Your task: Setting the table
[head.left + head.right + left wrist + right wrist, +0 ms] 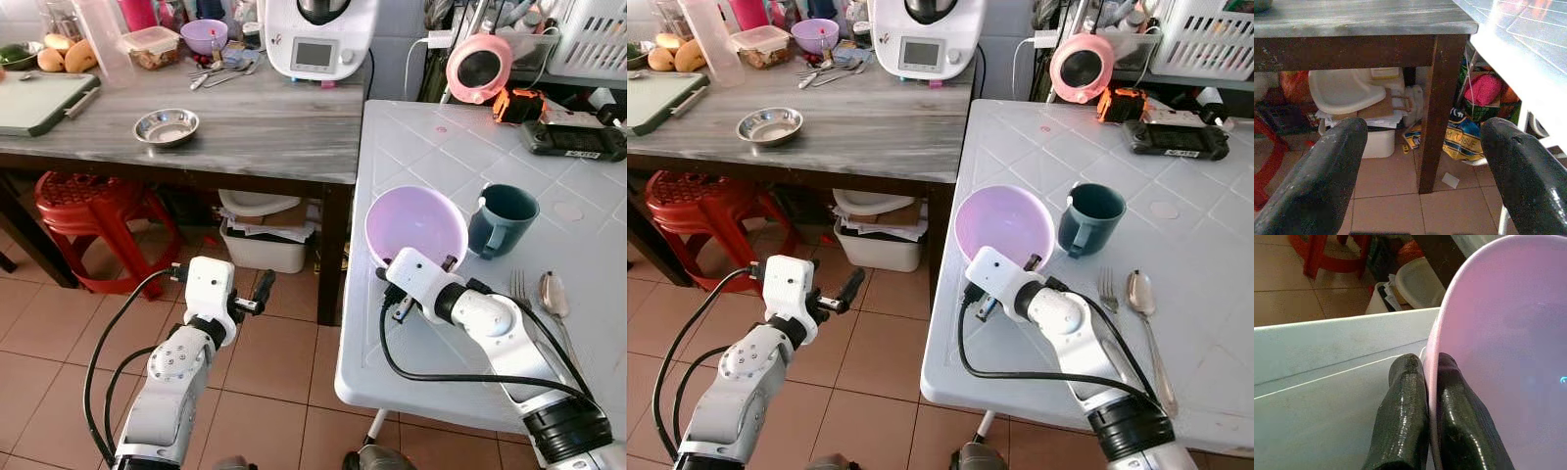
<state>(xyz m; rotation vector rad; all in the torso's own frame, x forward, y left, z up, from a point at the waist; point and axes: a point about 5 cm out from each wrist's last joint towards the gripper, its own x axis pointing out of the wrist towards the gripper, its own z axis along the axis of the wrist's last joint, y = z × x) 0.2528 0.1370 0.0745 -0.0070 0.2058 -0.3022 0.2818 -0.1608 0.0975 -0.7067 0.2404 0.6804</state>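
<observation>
Right gripper [1425,396] — fingers clamped on rim of pink bowl [416,227], white table [421,147], beside teal mug [502,219]. Left gripper [1420,161] — fingers apart, idle above floor.

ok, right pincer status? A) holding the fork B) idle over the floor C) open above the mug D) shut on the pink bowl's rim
D: the right pincer has one black finger on each side of the pink bowl rim on the white table, clamped on it.
</observation>
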